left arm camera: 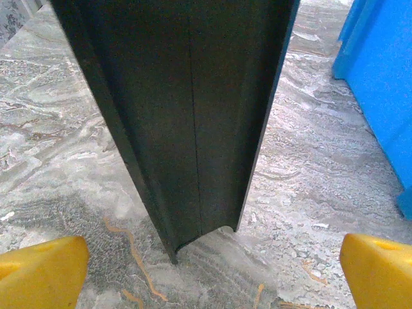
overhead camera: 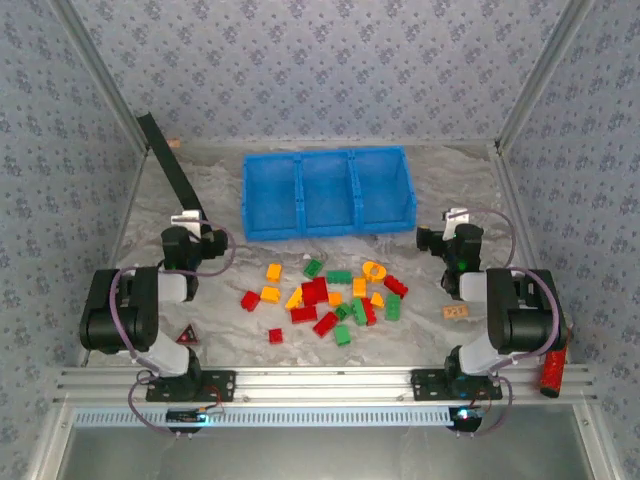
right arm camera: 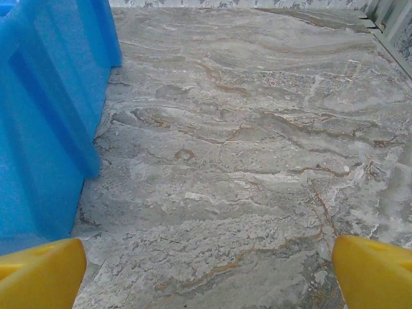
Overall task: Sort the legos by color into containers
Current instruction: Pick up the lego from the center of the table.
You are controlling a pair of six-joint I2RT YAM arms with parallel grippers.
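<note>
The legos point(overhead camera: 315, 292), red, green point(overhead camera: 339, 277) and yellow-orange point(overhead camera: 272, 271) bricks, lie scattered on the marble table between the two arms. Behind them stands the blue three-compartment tray, the containers point(overhead camera: 300, 226), with nothing visible in its compartments. My left gripper point(overhead camera: 187, 218) is open to the left of the pile, near the tray's left end. In the left wrist view the left gripper point(left arm camera: 212, 277) has a black strip, with table around it, between its yellow fingertips point(left arm camera: 45, 270). My right gripper point(overhead camera: 456, 220) is open beside the tray's right end, and in the right wrist view the right gripper point(right arm camera: 209, 273) holds nothing.
A black strip point(overhead camera: 170, 165) leans at the back left, looming right ahead of the left gripper as a dark bar point(left arm camera: 193, 116). A dark red triangle point(overhead camera: 187, 337), an orange tag point(overhead camera: 455, 311) and a red cylinder point(overhead camera: 552, 372) lie near the arm bases. The tray wall point(right arm camera: 45, 129) runs along the right gripper's left.
</note>
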